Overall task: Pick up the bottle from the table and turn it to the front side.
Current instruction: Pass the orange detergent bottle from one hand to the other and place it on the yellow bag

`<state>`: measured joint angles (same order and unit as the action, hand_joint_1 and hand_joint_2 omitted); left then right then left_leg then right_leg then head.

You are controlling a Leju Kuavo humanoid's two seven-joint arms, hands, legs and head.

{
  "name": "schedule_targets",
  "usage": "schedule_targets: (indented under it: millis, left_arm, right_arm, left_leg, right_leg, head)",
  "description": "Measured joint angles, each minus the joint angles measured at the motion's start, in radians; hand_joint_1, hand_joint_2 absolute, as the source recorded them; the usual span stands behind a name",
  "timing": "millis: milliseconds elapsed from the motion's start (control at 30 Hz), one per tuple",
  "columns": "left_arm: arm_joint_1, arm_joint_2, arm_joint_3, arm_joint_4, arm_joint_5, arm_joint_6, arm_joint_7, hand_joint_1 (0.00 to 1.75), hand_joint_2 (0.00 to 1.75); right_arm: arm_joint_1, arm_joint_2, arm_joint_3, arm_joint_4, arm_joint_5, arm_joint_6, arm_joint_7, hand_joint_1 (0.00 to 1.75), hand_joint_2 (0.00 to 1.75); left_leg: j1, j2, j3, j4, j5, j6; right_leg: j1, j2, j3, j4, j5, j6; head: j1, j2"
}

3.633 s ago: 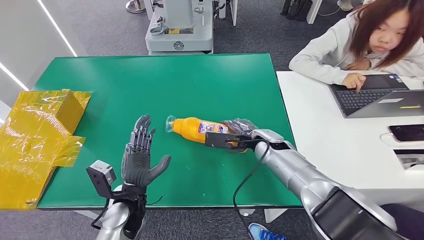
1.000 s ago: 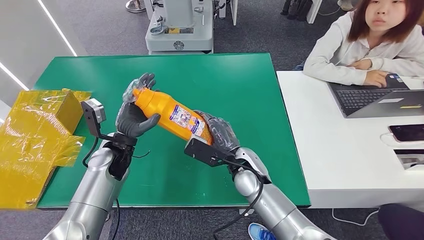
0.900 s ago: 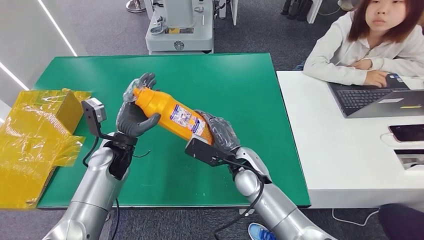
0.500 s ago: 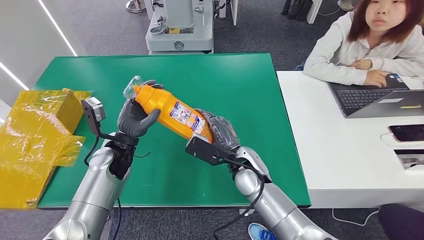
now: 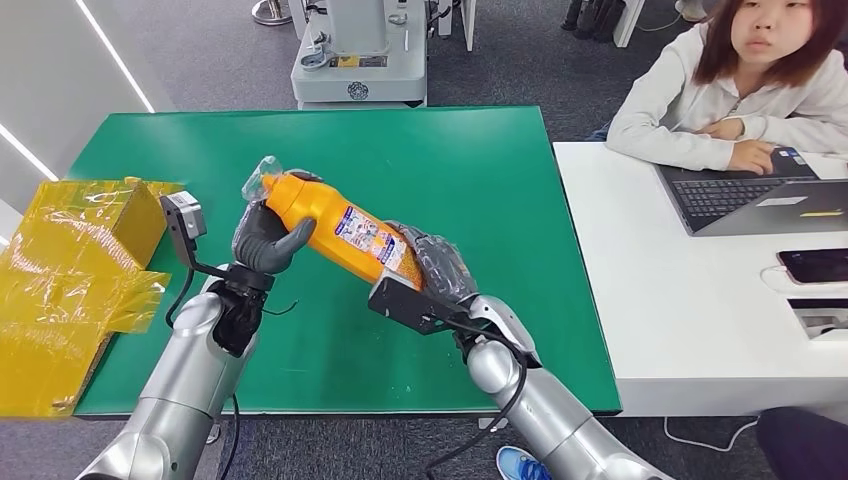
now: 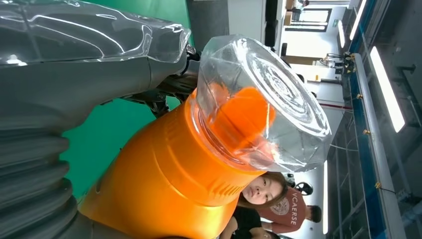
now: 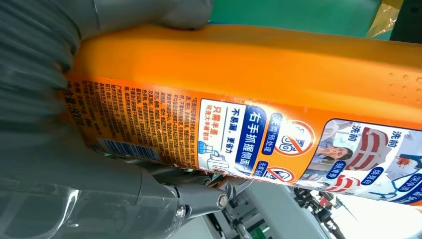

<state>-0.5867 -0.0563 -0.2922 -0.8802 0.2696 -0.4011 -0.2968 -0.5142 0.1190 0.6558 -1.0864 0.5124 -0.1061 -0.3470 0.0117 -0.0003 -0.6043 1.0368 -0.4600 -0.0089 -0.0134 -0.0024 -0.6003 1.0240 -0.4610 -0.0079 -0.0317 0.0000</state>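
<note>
An orange bottle with a clear cap and a printed label is held tilted above the green table, cap end up and to the left. My left hand grips its neck end, seen close in the left wrist view as the bottle under the cap. My right hand grips the bottom end. The right wrist view shows the bottle's label with dense text and a barcode facing the camera.
A yellow crinkled box lies at the table's left edge. A white desk to the right carries a laptop and a phone; a person sits there. A grey machine base stands beyond the table.
The bottle went from lying on the table in my right hand to being held up by both hands. Over the last second its cap end has shifted slightly left and the left hand closed around it.
</note>
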Motion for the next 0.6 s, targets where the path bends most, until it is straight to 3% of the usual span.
schedule_targets:
  millis: [67,600]
  left_arm:
    - [-0.001,0.002,0.000,0.006,0.004,-0.003,0.000,1.75,1.75]
    - [-0.022,0.031,0.000,0.106,-0.003,0.015,-0.031,1.75,1.75]
  right_arm:
    - [0.002,0.000,0.000,-0.001,0.000,0.000,-0.003,0.01,1.75]
    - [0.017,0.000,0.006,-0.045,-0.002,-0.002,-0.038,0.00,1.75]
  left_leg:
    - [0.000,0.000,0.000,0.000,0.000,0.000]
    - [0.000,0.001,0.000,0.000,0.000,0.000]
  right_leg:
    - [0.000,0.000,0.000,0.000,0.000,0.000]
    - [0.000,0.001,-0.001,0.000,0.000,0.000]
  head:
    - [0.000,0.000]
    - [0.000,0.000]
